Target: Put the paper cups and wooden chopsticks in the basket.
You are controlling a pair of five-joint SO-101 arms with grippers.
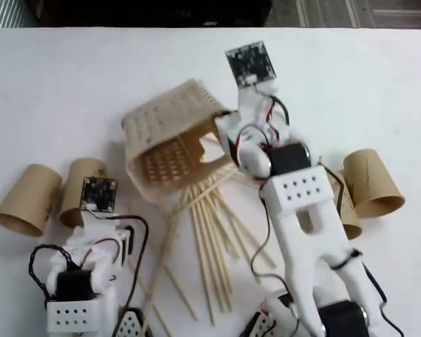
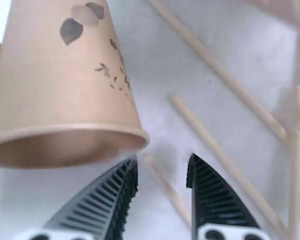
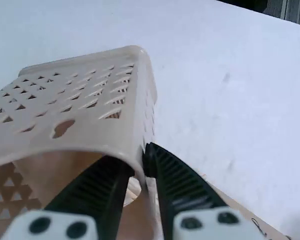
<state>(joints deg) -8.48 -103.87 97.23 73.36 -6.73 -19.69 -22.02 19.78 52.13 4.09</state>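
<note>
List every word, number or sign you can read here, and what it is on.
No words, numbers or signs can be read.
On the paper cup: leaf drawings only, no lettering.
On the other cup by the basket: dark marks, too blurred to read.
On the circuit board: nothing legible.

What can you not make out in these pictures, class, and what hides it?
High view: the right arm covers most of one paper cup.
High view: wooden chopsticks overlap, ends hidden at the basket; uncountable.
Left wrist view: the edge cuts off the second paper cup at its base.
</note>
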